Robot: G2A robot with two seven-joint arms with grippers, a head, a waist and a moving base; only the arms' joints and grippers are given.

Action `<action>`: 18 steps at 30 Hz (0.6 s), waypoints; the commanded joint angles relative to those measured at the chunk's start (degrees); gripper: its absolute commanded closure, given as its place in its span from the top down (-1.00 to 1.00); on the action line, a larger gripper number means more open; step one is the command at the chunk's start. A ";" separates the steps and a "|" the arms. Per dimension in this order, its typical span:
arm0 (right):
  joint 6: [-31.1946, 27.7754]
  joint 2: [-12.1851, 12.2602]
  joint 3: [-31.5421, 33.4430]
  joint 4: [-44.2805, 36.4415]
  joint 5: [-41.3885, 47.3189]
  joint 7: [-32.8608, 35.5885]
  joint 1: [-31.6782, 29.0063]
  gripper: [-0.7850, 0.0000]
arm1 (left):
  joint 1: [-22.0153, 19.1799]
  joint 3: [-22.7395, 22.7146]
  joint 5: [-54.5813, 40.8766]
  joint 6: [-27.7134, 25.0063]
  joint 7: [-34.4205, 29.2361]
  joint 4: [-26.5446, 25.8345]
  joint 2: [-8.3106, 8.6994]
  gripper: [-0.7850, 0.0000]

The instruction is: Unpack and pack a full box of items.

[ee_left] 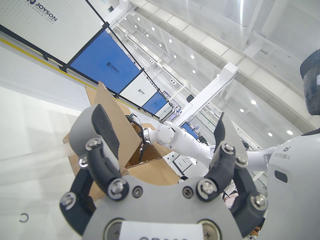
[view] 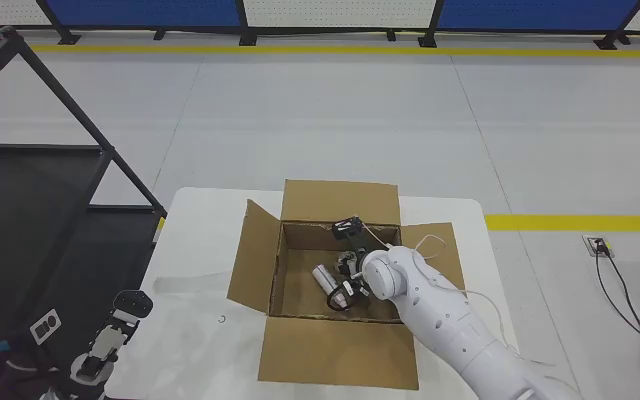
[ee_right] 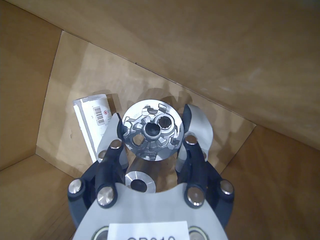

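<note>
I'm looking down on the cardboard box [view: 339, 352], which sits open on the white table [view: 200, 250] with all four flaps folded out. My right arm is down inside it. On the right wrist camera, the right gripper [ee_right: 153, 118] has its fingers [ee_right: 197, 123] clamped on a metal part [ee_right: 150, 138], one on each side of its round slotted flange. The part's shaft runs back toward the camera between them. I can't tell whether the part is resting on the box floor or lifted just off it. Just beside it, a white cylindrical container with a barcode label lies flat on the box floor, close to a corner.

The left gripper [view: 128, 303] hangs at the near left edge of the table, well apart from the box. On its own camera the left gripper [ee_left: 160, 113] is tilted upward, its fingers [ee_left: 103, 126] spread wide with nothing between them. A small snap ring [view: 221, 319] lies on the table between that gripper and the box.
</note>
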 commanded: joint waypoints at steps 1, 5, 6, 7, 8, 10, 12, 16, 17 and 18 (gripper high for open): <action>-0.26 0.00 0.37 -0.51 -0.13 -0.23 -0.39 -1.00 | 0.00 0.00 0.00 0.00 0.00 0.00 0.00 1.00; -0.94 0.45 1.62 -2.93 -0.95 -0.40 -1.70 -1.00 | 0.00 0.00 0.00 0.00 0.00 0.00 0.00 1.00; -1.50 0.68 2.08 -4.11 -1.09 -0.42 -2.26 -1.00 | 0.00 0.00 0.00 0.00 0.00 0.00 0.00 1.00; -2.57 0.97 2.62 -5.64 -1.07 -0.39 -2.97 -1.00 | 0.00 0.00 0.00 0.00 0.00 0.00 0.00 1.00; -4.09 1.35 3.32 -7.30 -0.99 -0.28 -3.76 -1.00 | 0.00 0.00 0.00 0.00 0.00 0.00 0.00 1.00; -5.07 2.31 4.92 -10.81 -2.28 -0.15 -5.56 -1.00 | 0.00 0.00 0.00 0.00 0.00 0.00 0.00 1.00; -5.29 3.39 6.74 -15.45 -3.97 -0.02 -8.06 -1.00 | 0.00 0.00 0.00 0.00 0.00 0.00 0.00 1.00; -3.89 5.68 11.13 -27.79 -9.14 -1.95 -14.98 -1.00 | 0.00 0.00 0.00 0.00 0.00 0.00 0.00 1.00; -2.89 6.23 12.57 -31.55 -10.94 -4.44 -17.23 -1.00 | 0.00 0.00 0.00 0.00 0.00 0.00 0.00 1.00; -2.24 6.74 13.84 -34.97 -12.27 -6.37 -19.72 -1.00 | 0.00 0.00 0.00 0.00 0.00 0.00 0.00 1.00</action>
